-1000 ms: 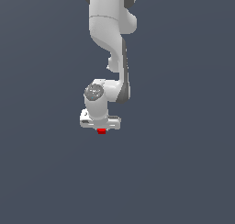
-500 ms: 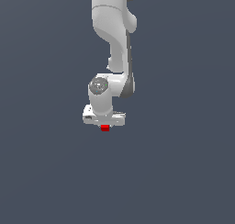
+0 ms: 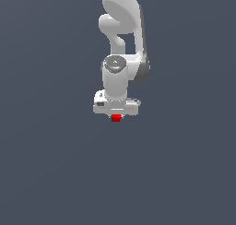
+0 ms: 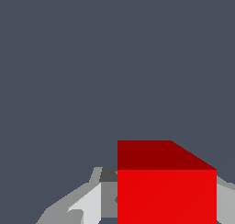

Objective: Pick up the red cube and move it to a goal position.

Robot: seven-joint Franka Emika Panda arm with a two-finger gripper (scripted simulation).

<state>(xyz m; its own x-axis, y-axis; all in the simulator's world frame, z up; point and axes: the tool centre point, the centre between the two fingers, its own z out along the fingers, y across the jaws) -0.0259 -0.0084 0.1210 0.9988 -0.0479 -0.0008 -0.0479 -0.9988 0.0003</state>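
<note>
Red cube (image 3: 116, 118) clamped between the fingers of the closed tool (image 3: 116, 116), beneath the white arm (image 3: 120, 44). Step: carrying. Next: transport to the goal, unmarked in either view, then release.

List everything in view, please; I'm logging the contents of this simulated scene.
red cube: one, bright red, directly beneath the white hand, between its fingers; fills much of the wrist view.
background: plain dark grey-blue surface, nothing else visible on it.
arm: one, white with grey joints, coming down from the top of the exterior view.
hand: one, white, pointing down, fingers closed against the cube's sides.
</note>
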